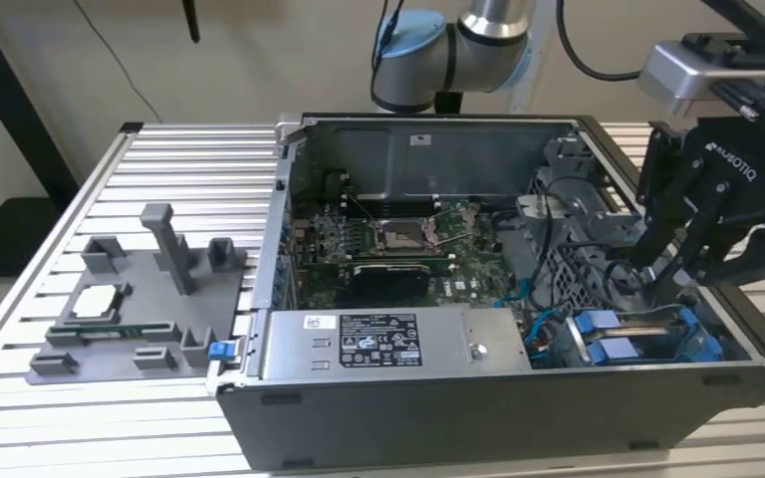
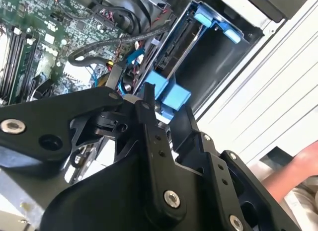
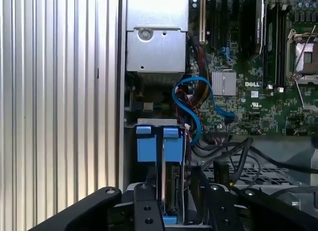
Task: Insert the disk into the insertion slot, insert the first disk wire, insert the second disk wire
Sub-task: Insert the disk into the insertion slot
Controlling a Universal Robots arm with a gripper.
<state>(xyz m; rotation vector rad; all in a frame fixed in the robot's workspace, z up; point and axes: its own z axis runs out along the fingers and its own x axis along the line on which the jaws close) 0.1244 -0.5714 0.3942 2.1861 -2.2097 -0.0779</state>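
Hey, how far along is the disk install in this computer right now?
Mostly done: the disk stands edge-on inside the drive cage, though full seating is unclear. Right now: the pincer hangs close over it. Left, apparently: both wires; a blue cable loops beside the cage, one end hidden.

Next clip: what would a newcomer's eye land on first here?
The open computer case on the slatted table, its green motherboard bare in the middle. At the exterior view's right the black gripper reaches down into the case, by a bright blue-tabbed drive cage in the corner.
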